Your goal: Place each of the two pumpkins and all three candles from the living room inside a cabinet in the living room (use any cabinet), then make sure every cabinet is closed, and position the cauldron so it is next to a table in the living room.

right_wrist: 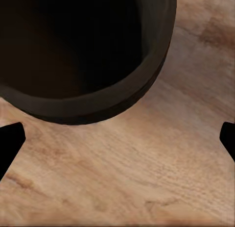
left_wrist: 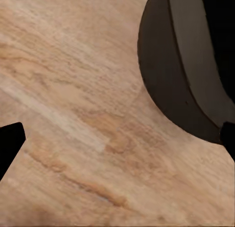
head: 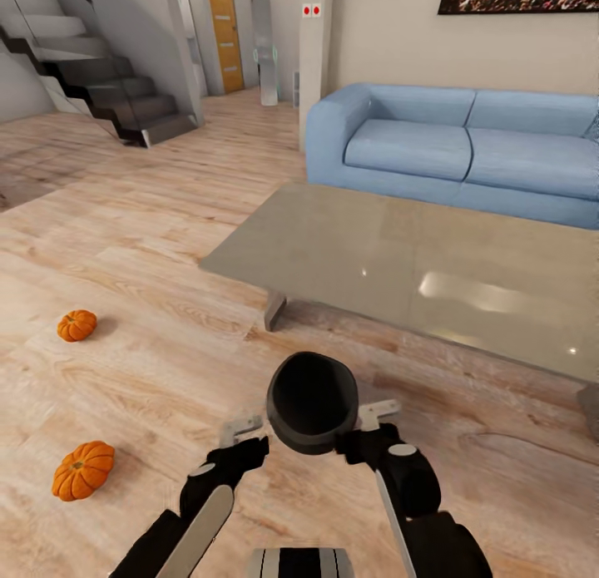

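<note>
Cauldron [head: 312, 403]: black, round-bellied, mouth up, standing on the wood floor [head: 150, 345] just in front of the robot, between its two arms.
Cauldron to desk: the low glass-topped desk [head: 399, 262] lies just beyond it, near its front leg; by my judgement this already comes close to "next to a table".
Left end effector [head: 241, 429]: beside the cauldron's left flank, fingers spread with only floor between them in the left wrist view; released, grasping nothing.
Right end effector [head: 376, 411]: beside the right flank, fingers likewise apart, the cauldron's rim [right_wrist: 98, 99] ahead of them but not between them; released.
Key relation: the pot sits forward and inward of both end effectors, roughly midway, neither arm clearly nearer; being round, it has no long axis to line up on.
Contact: whether either end effector touches the pot wall cannot be told.
Pumpkins: two orange ones on the floor well to the left, the nearer [head: 82, 470] and the farther [head: 76, 325], both not yet stowed.
Beyond: blue sofa [head: 466, 145] behind the desk.
</note>
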